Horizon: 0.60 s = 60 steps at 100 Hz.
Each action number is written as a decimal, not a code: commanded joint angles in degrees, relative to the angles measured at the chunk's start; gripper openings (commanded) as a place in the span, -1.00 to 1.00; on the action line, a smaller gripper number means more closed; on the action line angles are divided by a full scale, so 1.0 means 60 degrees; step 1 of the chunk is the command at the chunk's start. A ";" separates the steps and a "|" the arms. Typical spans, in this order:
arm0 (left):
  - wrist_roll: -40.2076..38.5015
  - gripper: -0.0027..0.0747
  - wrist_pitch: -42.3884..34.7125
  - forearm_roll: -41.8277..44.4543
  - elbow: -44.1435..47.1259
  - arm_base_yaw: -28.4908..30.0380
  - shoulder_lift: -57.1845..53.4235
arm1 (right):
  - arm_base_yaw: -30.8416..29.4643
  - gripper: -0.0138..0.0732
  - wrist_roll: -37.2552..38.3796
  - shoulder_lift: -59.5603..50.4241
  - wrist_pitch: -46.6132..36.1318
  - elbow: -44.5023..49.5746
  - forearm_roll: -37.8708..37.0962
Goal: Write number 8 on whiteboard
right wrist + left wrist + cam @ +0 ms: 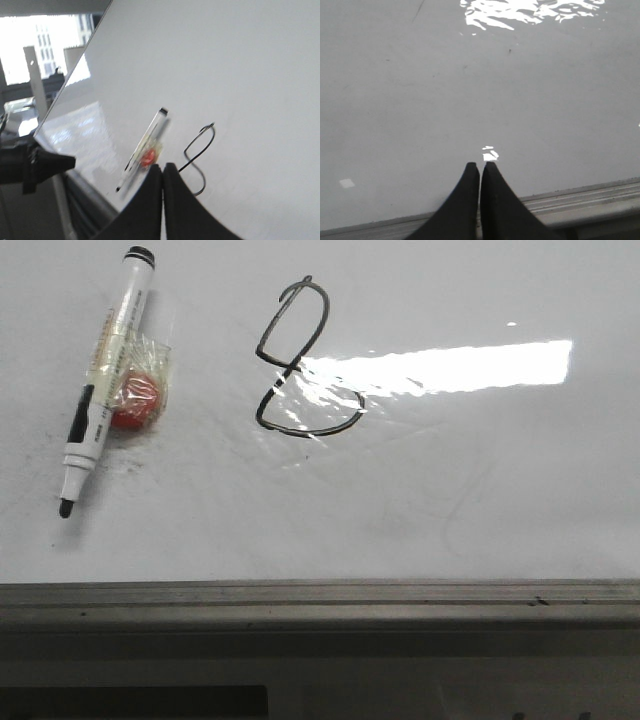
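Note:
A thin black number 8 (300, 360) is drawn on the glossy whiteboard (480, 470), with a narrow angular upper loop and a wider lower loop. It also shows in the right wrist view (197, 155). A white marker (105, 380) with a black tip lies uncapped to the left of it, a red round piece (135, 400) taped to its side. The marker also shows in the right wrist view (142, 150). My left gripper (480, 167) is shut and empty over bare board near the frame. My right gripper (163, 167) is shut and empty, held above the board. Neither gripper shows in the front view.
The grey metal frame edge (320, 600) runs along the board's near side and shows in the left wrist view (590, 197). A bright glare patch (450, 365) lies right of the 8. My left arm's dark end (35, 167) shows beyond the board edge.

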 commanded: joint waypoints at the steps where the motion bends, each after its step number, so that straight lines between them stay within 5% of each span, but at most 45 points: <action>1: -0.0085 -0.98 -0.0464 -0.0139 0.0297 0.0005 -0.0303 | -0.0856 -0.83 -0.0041 0.0057 -0.2100 0.0081 -0.0144; 43: -0.0085 -0.98 -0.0464 -0.0139 0.0297 0.0005 -0.0303 | -0.7524 -0.83 0.0572 0.0057 -0.2348 0.1490 -0.0524; 60: -0.0085 -0.98 -0.0464 -0.0139 0.0297 0.0005 -0.0303 | -0.8482 -0.83 0.0596 -0.0671 -0.0145 0.1471 -0.0667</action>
